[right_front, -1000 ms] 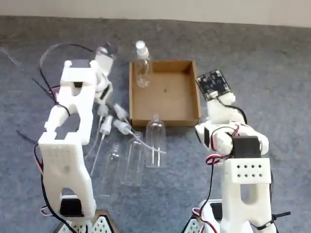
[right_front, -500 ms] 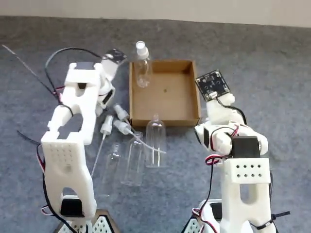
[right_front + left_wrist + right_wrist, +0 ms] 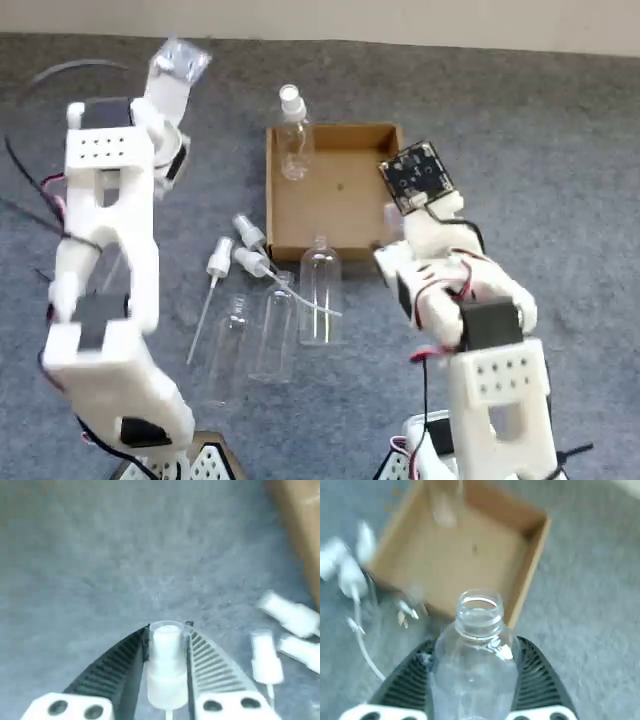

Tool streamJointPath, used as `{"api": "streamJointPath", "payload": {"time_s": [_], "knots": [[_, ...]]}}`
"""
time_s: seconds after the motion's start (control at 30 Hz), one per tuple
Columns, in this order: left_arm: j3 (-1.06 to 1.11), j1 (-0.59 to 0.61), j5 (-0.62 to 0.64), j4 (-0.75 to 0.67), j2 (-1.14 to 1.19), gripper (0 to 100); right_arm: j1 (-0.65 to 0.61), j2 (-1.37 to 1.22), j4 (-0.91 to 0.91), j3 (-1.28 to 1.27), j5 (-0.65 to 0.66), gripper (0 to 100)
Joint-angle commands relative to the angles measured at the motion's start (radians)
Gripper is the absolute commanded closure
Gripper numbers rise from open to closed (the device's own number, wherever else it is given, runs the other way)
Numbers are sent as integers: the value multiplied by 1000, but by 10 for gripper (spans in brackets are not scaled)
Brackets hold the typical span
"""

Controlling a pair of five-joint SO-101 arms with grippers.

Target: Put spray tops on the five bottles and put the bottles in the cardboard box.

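Pinching a spray top (image 3: 166, 672) in my left tool (image 3: 167, 630); right tool (image 3: 476, 652) clamps an uncapped bottle (image 3: 479, 615), mouth past its tips, across the cardboard box (image 3: 335, 128) from it.

The left arm (image 3: 105, 200) and right arm (image 3: 495, 375) were white plastic with black servo blocks, dotted vent holes, thin red and black cables, and black ribbed fingers (image 3: 117, 665).

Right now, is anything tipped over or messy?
Yes. Three capless bottles lie on their sides on the carpet beside the cardboard box, with loose spray tops scattered next to them.
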State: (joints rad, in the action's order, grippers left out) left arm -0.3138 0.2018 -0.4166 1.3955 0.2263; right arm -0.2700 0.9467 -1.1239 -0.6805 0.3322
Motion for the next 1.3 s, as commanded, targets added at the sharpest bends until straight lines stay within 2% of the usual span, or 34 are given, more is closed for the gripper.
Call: {"api": "streamJointPath", "payload": {"time_s": [0.0, 0.2, 0.3, 0.47, 0.7, 0.9, 1.27], "knots": [[-16, -25, 74, 106, -386, 976, -81, 162, 180, -85, -121, 995], [-8, -179, 252, 137, -779, 976, -194, 344, 334, -328, -140, 995], [-7, -306, 351, 48, -895, 976, -209, 433, 397, -426, -201, 995], [-7, -524, 453, -149, -914, 995, -209, 608, 461, -555, -227, 995], [-7, -792, 462, -377, -820, 994, -209, 809, 456, -690, -227, 995], [-10, -874, 465, -491, -639, 994, -206, 869, 456, -740, -227, 995], [-16, -877, 466, -491, -582, 994, -205, 871, 456, -742, -227, 995]]}}
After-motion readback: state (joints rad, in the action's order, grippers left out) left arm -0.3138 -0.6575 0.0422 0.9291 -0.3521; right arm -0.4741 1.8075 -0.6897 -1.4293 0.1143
